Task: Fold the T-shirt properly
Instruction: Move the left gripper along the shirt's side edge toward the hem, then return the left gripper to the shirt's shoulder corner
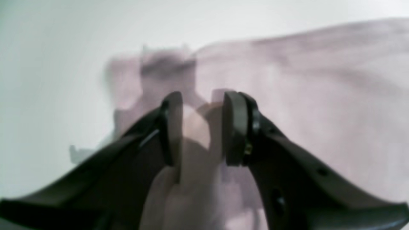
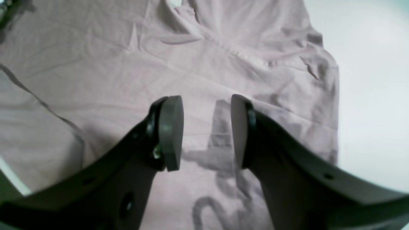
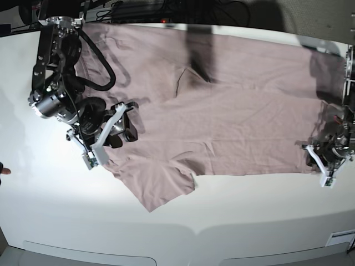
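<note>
- A dusty pink T-shirt (image 3: 233, 111) lies spread and wrinkled across a white table (image 3: 249, 221), one sleeve pointing toward the table's near edge.
- The right gripper (image 2: 207, 131) hovers over the shirt's sleeve side, its jaws apart with nothing between them.
- The left gripper (image 1: 202, 127) sits at the shirt's opposite edge; the picture is blurred, but its jaws are part open with nothing pinched between its pads (image 1: 235, 127).

One T-shirt (image 3: 233, 105), two arms, one table (image 3: 249, 221).
</note>
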{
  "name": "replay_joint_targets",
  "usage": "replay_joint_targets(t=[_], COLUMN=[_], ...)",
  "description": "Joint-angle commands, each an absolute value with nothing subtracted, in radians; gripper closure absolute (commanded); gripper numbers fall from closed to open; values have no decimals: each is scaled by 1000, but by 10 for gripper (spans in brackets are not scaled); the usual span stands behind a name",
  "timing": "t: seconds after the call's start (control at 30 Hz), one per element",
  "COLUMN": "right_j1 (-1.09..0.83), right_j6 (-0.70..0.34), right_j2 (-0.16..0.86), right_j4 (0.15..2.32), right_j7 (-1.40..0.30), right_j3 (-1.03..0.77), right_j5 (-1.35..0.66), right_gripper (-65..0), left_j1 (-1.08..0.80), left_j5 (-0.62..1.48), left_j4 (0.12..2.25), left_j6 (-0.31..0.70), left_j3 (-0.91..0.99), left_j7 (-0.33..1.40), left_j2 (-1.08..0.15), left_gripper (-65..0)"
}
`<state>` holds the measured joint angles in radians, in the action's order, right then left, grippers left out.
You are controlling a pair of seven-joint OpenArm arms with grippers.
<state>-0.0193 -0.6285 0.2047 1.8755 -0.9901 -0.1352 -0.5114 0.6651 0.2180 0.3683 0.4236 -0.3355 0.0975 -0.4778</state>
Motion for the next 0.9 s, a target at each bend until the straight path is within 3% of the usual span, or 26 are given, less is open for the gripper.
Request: replay_joint_targets(t=[0.0, 0.33, 0.53, 0.77, 0.87], right_j1=[-2, -2, -3, -62, -114], right_j6=[-628, -629, -659, -659, -659], right_j2=[210, 210, 210, 210, 210], right_j4=[1893, 1893, 1894, 1893, 1893], right_j7=[-977, -1012, -999, -988, -989], right_j3=[-138, -138, -138, -147, -147], right_j5=[-538, -566, -575, -482, -480], right_gripper=[-255, -255, -255, -255, -255], left_j1=[699, 707, 700, 559, 447], left_j5=[209, 159, 214, 282, 297], left_j4=[368, 357, 385, 777, 1003], left_j6=[414, 329, 329, 328, 247], left_j3=[-332, -332, -331, -331, -329], left_j7=[62, -22, 74, 283, 384], left_j2=[-493, -534, -540, -573, -593], left_gripper=[-215, -215, -215, -215, -215])
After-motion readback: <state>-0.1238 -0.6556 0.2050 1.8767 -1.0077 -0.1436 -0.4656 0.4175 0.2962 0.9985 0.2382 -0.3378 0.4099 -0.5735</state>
